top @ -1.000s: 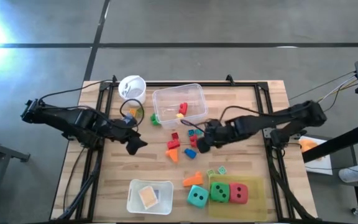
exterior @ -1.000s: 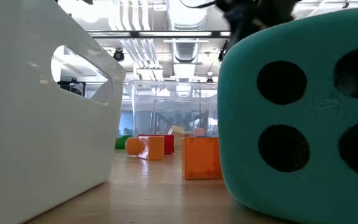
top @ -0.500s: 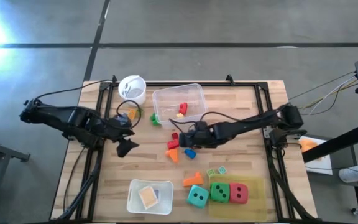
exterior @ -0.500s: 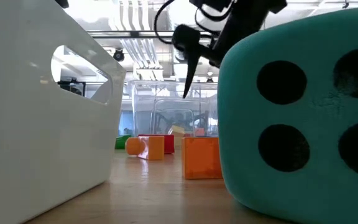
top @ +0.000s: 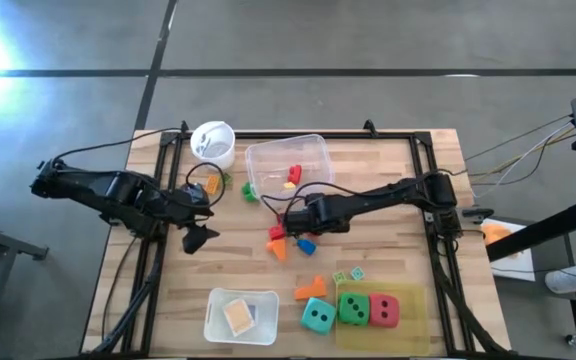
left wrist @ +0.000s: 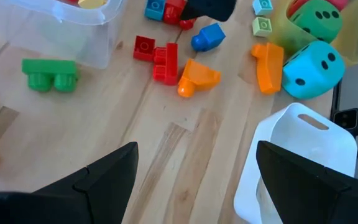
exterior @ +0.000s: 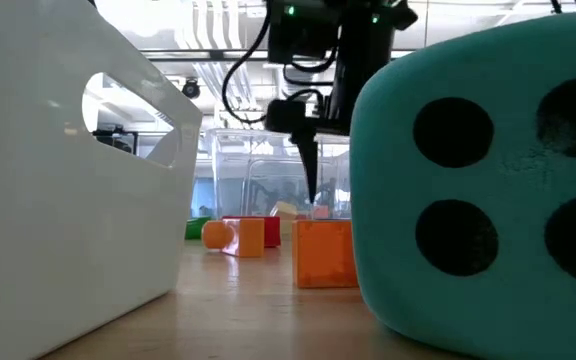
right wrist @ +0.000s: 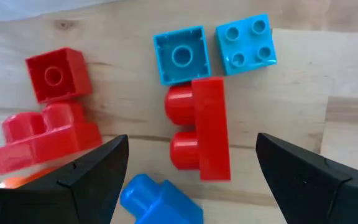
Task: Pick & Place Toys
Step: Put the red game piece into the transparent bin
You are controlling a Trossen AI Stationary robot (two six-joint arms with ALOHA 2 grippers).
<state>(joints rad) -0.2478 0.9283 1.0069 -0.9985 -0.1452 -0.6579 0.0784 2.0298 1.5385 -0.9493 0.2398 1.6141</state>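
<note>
Red two-stud block (right wrist: 199,127) lies on its side on the wooden table (top: 388,260) mid-table, between the right hand's (right wrist: 191,171) wide-spread fingers, long axis running along them. Left hand (top: 196,238), also wide, hovers left.

My right arm stretched across the table toward its middle, right gripper (top: 286,214) pointing straight down, fingers (right wrist: 79,171) spread wide, my left arm folded at the left side, left gripper (top: 200,238) parted, holding nothing
</note>
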